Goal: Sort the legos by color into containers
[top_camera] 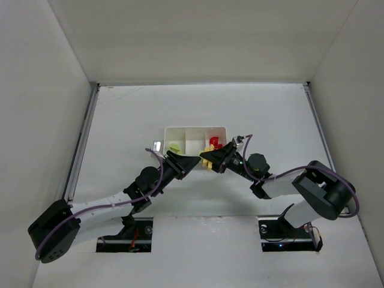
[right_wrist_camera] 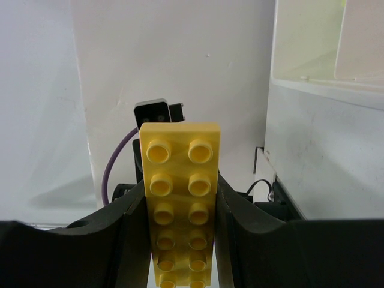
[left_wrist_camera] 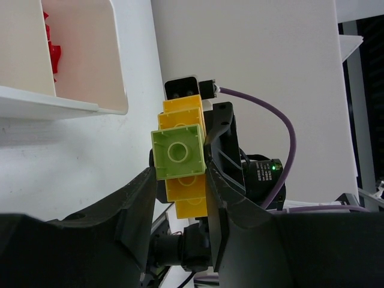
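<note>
My right gripper (right_wrist_camera: 180, 201) is shut on a long yellow lego plate (right_wrist_camera: 180, 180), studs facing its camera. In the left wrist view a light green lego (left_wrist_camera: 179, 152) sits against that yellow plate (left_wrist_camera: 183, 114). My left gripper (left_wrist_camera: 180, 180) is part open at the green brick. In the top view both grippers meet tip to tip just in front of the white tray (top_camera: 195, 128): the left gripper (top_camera: 191, 162) and the right gripper (top_camera: 211, 157). Red legos (top_camera: 216, 143) lie in the tray's right compartment and a green piece (top_camera: 174, 147) in its left one.
The tray's corner (left_wrist_camera: 90, 107) with red legos (left_wrist_camera: 53, 54) shows at the upper left of the left wrist view. Its wall (right_wrist_camera: 324, 84) fills the upper right of the right wrist view. White walls enclose the table on three sides.
</note>
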`<action>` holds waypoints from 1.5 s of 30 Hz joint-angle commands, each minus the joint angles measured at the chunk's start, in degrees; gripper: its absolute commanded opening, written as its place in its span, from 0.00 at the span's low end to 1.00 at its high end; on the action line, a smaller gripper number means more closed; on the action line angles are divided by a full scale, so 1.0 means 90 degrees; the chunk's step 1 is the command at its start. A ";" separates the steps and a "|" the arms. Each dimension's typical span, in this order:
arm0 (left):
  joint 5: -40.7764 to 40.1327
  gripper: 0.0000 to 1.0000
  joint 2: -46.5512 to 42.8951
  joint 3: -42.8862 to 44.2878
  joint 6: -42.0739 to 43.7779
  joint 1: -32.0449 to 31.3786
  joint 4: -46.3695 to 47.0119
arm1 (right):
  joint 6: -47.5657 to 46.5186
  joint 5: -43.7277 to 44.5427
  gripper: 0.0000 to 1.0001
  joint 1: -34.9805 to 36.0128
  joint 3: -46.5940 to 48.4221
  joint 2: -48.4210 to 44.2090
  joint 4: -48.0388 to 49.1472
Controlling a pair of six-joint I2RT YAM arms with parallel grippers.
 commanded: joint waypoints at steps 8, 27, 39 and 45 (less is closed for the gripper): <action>0.0060 0.38 0.0036 0.0137 -0.0170 0.0037 0.0578 | -0.0023 -0.0011 0.43 0.0204 0.0263 0.0169 0.0925; 0.0012 0.23 -0.0491 -0.0028 -0.0083 0.0086 0.0587 | -0.0169 -0.0040 0.71 0.0058 0.0068 -0.0173 0.0682; -0.0018 0.22 -0.0628 -0.0107 -0.0044 0.0203 0.0353 | -0.1145 -0.0001 0.76 0.0009 0.0156 -0.1334 -0.1035; -0.0037 0.22 -0.0638 -0.0077 -0.0044 0.0164 0.0353 | -0.1468 0.0214 0.66 -0.0011 0.0214 -0.1706 -0.1632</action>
